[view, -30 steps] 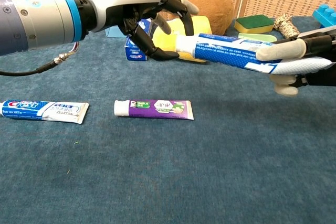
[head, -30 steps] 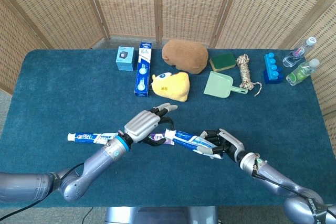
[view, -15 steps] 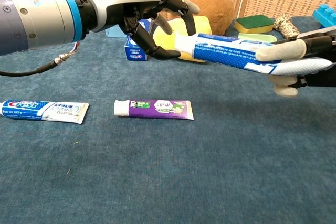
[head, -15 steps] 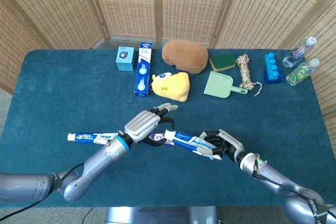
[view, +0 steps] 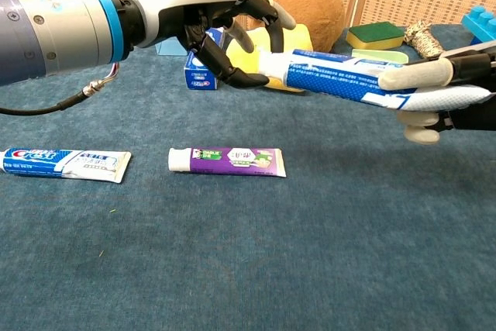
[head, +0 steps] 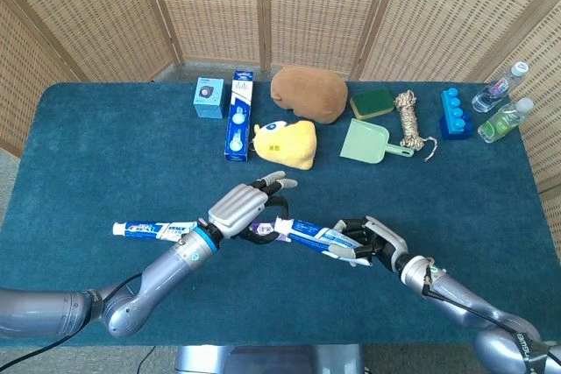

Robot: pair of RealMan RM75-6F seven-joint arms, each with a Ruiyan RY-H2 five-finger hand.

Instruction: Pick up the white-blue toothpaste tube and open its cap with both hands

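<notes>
Over blue carpet – right hand (view: pixel 442 102) grips white-blue toothpaste tube (view: pixel 341 74), left hand (view: pixel 203 17) pinches cap.

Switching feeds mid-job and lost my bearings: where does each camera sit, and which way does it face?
Head view: high above the near edge, looking down across the table; shows both forearms, left hand, right hand.
Chest view: lower, above the table, looking down and forward toward the far screen; left hand large, right hand at the edge.
Shared: white-blue toothpaste tube held between both hands.
</notes>
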